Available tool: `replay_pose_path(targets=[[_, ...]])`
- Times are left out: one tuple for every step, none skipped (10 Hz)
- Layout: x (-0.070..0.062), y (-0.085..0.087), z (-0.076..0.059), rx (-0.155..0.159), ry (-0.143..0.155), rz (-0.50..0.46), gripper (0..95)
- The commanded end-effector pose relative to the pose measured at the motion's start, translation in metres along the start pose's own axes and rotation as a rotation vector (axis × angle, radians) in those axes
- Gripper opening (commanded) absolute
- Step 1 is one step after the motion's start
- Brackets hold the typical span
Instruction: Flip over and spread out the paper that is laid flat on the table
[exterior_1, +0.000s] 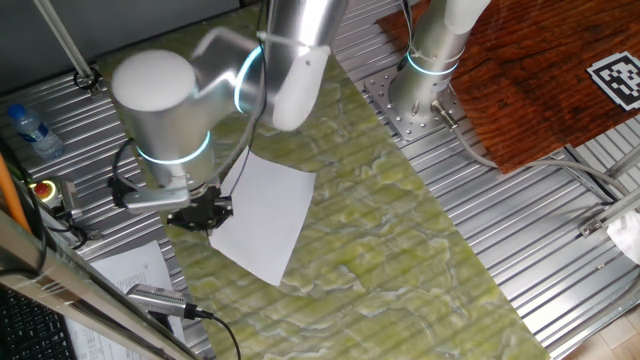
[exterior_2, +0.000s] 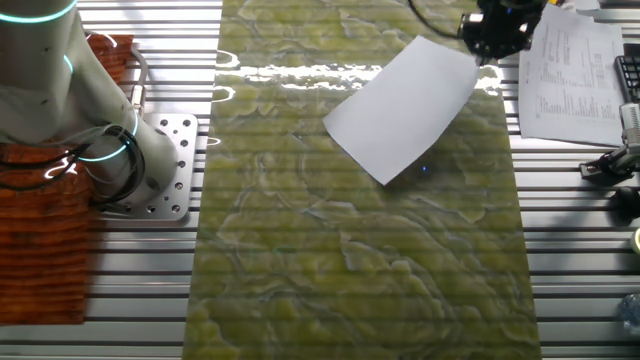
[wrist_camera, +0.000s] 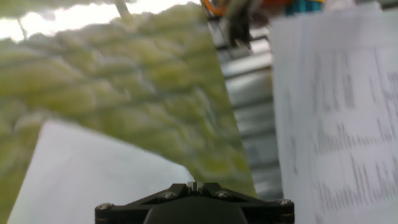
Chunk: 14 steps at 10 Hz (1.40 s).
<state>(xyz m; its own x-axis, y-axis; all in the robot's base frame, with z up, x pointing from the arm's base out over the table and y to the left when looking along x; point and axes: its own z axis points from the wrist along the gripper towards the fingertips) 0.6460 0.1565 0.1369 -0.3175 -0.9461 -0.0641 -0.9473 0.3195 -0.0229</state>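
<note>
The paper (exterior_1: 262, 215) is a blank white sheet on the green-yellow marbled table (exterior_1: 400, 250), lying askew near its left edge. My gripper (exterior_1: 205, 213) is at the sheet's left corner, with its jaws shut on that corner. In the other fixed view the gripper (exterior_2: 495, 35) holds the paper (exterior_2: 405, 105) at its top right corner, and a thin shadow shows under the sheet's lower edge. In the hand view the closed gripper (wrist_camera: 194, 185) meets the paper (wrist_camera: 93, 168) at its corner, over the table (wrist_camera: 124, 81).
A white sheet with printed lines (exterior_2: 565, 70) lies on the ribbed metal panel beside the gripper; it also shows in the hand view (wrist_camera: 336, 112). A second arm's base (exterior_1: 430, 60) stands beyond the table, beside a reddish-brown board (exterior_1: 540, 70). A water bottle (exterior_1: 30, 130) lies far left.
</note>
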Motion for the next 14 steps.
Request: replay_pose_path(targets=[[-0.001,0.012,-0.022,-0.002,0.032,0.036,0.0],[-0.002,0.017,-0.031,-0.003,0.055,0.049,0.0],[-0.002,0.018,-0.033,0.007,0.076,0.053,0.0],[-0.002,0.018,-0.033,0.013,0.076,0.081,0.0],[-0.002,0.018,-0.033,0.006,0.05,0.12,0.0],[-0.002,0.018,-0.033,0.001,0.025,0.147,0.0],[-0.002,0.018,-0.033,-0.009,-0.023,0.202,0.0],[-0.002,0.018,-0.033,-0.012,-0.068,0.259,0.0],[-0.002,0.018,-0.033,-0.012,-0.117,0.306,0.0],[-0.003,0.02,-0.032,0.004,-0.118,0.325,0.0],[-0.004,0.023,-0.031,0.01,-0.117,0.327,0.0],[-0.003,0.021,-0.038,0.01,-0.115,0.328,0.0],[-0.001,0.017,-0.053,0.012,-0.089,0.322,0.0],[0.001,0.015,-0.065,0.009,-0.064,0.32,0.0]])
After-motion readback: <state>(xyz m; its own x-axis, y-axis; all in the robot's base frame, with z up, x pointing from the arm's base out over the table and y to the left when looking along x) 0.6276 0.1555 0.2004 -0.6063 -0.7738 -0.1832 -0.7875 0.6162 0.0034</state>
